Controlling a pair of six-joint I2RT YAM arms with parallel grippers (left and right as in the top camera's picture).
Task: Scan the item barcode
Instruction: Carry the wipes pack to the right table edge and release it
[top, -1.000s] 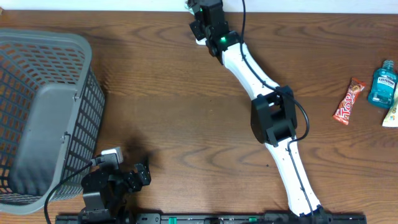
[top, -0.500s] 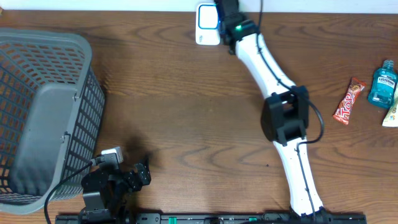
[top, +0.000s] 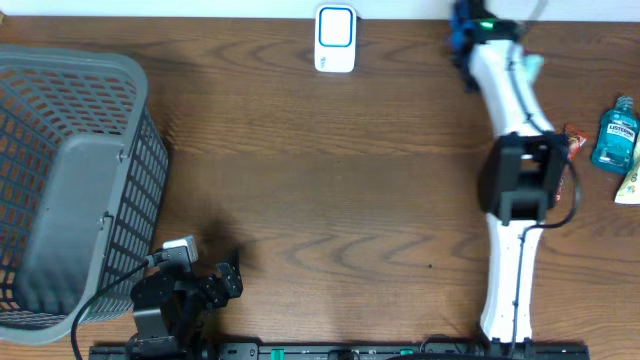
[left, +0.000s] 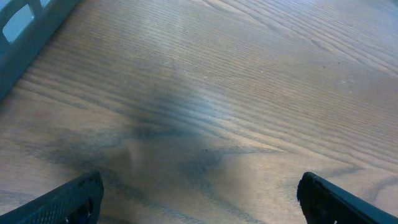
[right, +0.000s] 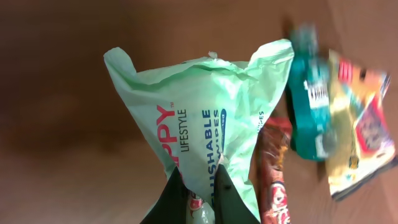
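Wipes packet (right: 205, 124) clamped in tightly closed right hand (right: 198, 186), jutting past its fingertips, left hand (left: 199, 196) spread wide, empty

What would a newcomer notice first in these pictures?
The pale green wipes pack, crumpled and pinched in the shut right gripper, fills the right wrist view. From overhead, the white right arm stretches to the far right of the table. A white scanner sits at the middle of the far edge and a big grey basket on the left.
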